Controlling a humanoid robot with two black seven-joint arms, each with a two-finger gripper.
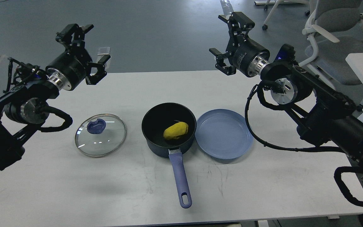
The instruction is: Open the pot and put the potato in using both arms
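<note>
Spreading wide with nothing between the fingers, the left gripper [85,52] and right gripper [228,41] are held above the white table [74,195], well apart. Between them, the yellow potato [175,130] is seen inside the uncovered pot [169,127]. The glass lid [100,135] is laid left of it, the blue plate [224,133] touching its right.

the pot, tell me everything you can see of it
The pot is a small dark navy saucepan with a black inside, standing upright and open on the white table. Its long periwinkle handle, with a hole at the end, points toward the near edge. The yellow potato lies inside it. Its glass lid with a blue knob lies apart to the left; the blue plate sits close against its right side. Neither pincer touches it.
</note>
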